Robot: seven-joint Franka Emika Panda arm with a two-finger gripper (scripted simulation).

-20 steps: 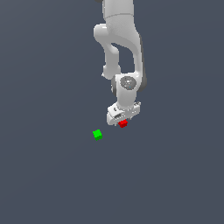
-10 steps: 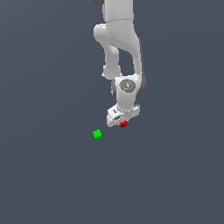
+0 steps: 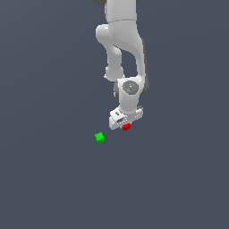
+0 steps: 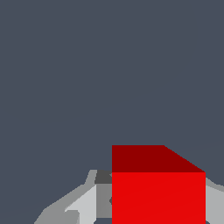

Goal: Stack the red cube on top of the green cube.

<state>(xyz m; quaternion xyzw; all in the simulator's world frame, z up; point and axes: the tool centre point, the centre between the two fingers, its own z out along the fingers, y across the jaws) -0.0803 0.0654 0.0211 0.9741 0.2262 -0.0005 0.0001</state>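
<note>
While the pincer (image 3: pixel 125 125) clamps the red cube (image 3: pixel 126 127), the green cube (image 3: pixel 99 137) sits apart, open floor around it.

A plain dark grey floor (image 3: pixel 49 179) carries the green cube (image 3: pixel 99 137) on its surface.

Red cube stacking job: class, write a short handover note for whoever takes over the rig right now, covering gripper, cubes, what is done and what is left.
Gripper: down at the red cube, fingers on either side; it is clamped.
Green cube: alone on the floor, towards the exterior view's left of the red cube, apart from it.
Done: the approach to the red cube and the grasp.
Left: lift, carry over the green cube, set down, release.
</note>
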